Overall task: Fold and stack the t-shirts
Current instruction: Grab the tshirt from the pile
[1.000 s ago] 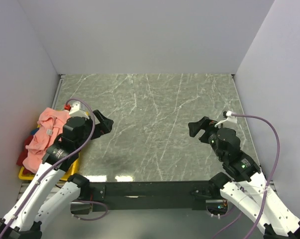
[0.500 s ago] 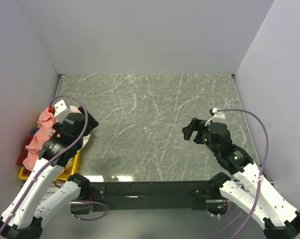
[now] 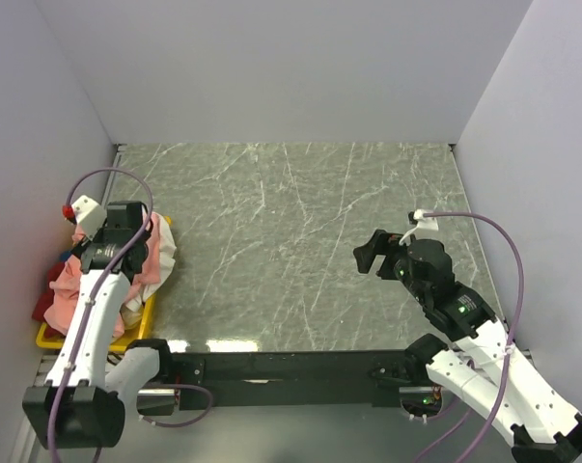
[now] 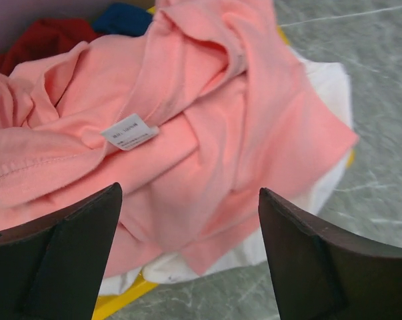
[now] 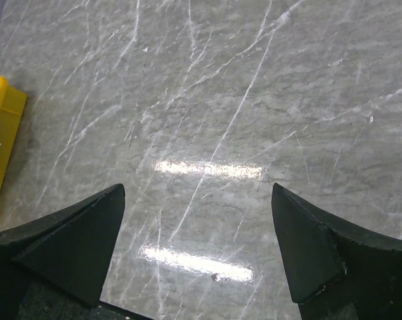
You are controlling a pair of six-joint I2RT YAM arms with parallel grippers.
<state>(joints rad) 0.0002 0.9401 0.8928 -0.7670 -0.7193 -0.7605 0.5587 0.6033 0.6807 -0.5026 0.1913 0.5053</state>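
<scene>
Currently yellow bin (image 3: 47,340): salmon-pink t-shirt (image 4: 207,133) over white t-shirt (image 4: 329,87), dark red t-shirt (image 4: 51,33); left end effector (image 4: 189,195), right end effector (image 5: 197,190) spread.

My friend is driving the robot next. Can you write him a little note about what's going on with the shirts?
Left gripper: open, empty, hovering over the salmon-pink t-shirt.
Right gripper: open, empty, above the bare table.
Shirts: all piled in the yellow bin; salmon-pink on top, white t-shirt under it, dark red t-shirt at the left.
Done: nothing folded or stacked.
Left: lift each shirt out, fold it, stack them.
</scene>
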